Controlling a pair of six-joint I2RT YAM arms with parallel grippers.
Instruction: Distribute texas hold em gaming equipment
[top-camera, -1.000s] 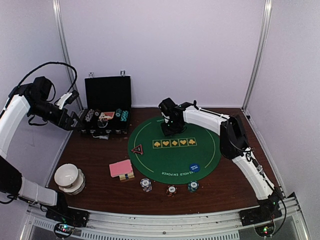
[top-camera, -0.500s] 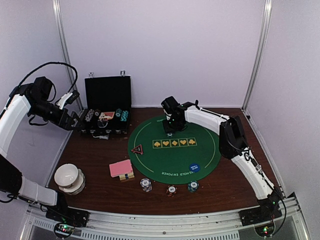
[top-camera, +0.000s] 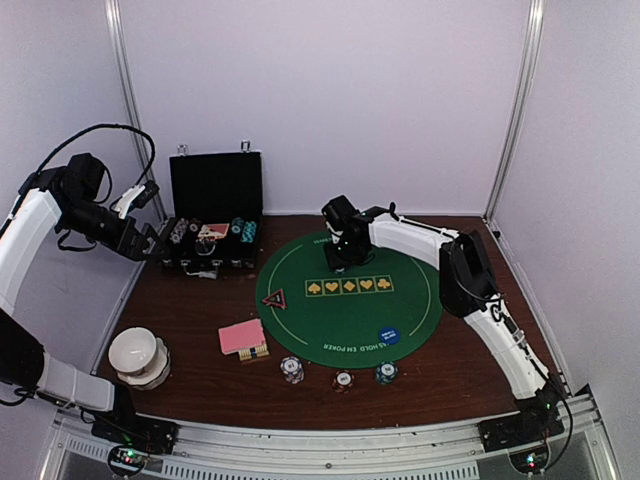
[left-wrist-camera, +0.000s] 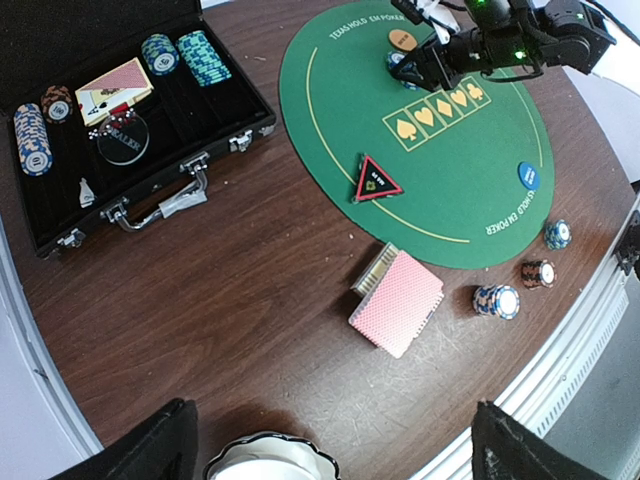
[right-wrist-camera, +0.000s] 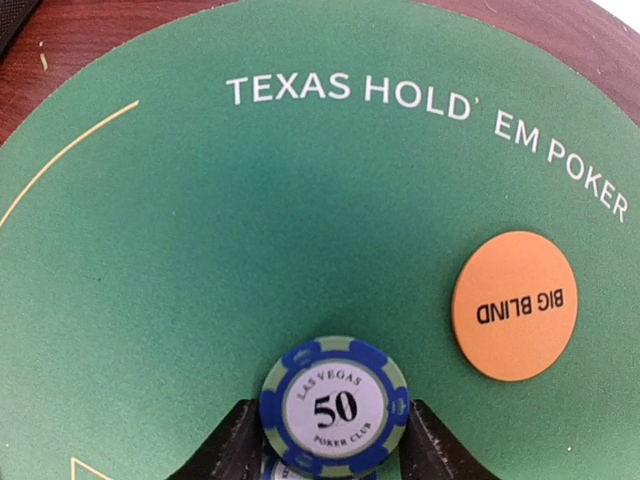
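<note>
My right gripper (top-camera: 338, 260) is low over the far part of the green mat (top-camera: 345, 310). In the right wrist view its fingers (right-wrist-camera: 232, 446) stand part open around a blue-and-white "50" chip stack (right-wrist-camera: 335, 405), beside the orange "BIG BLIND" disc (right-wrist-camera: 514, 304). My left gripper (top-camera: 150, 246) is open and empty, high by the case. A red triangle marker (left-wrist-camera: 376, 180), blue disc (left-wrist-camera: 528, 175), pink-backed cards (left-wrist-camera: 397, 301) and three chip stacks (left-wrist-camera: 497, 300) (left-wrist-camera: 539, 273) (left-wrist-camera: 558, 233) lie below.
The open black case (left-wrist-camera: 130, 150) at the far left holds chip stacks (left-wrist-camera: 203, 57) and cards (left-wrist-camera: 115, 88). A white bowl (top-camera: 137, 355) stands at the near left. A small patterned card box (top-camera: 255, 352) lies under the pink cards' edge.
My right gripper has shifted slightly over the far part of the mat. The left arm has not moved.
</note>
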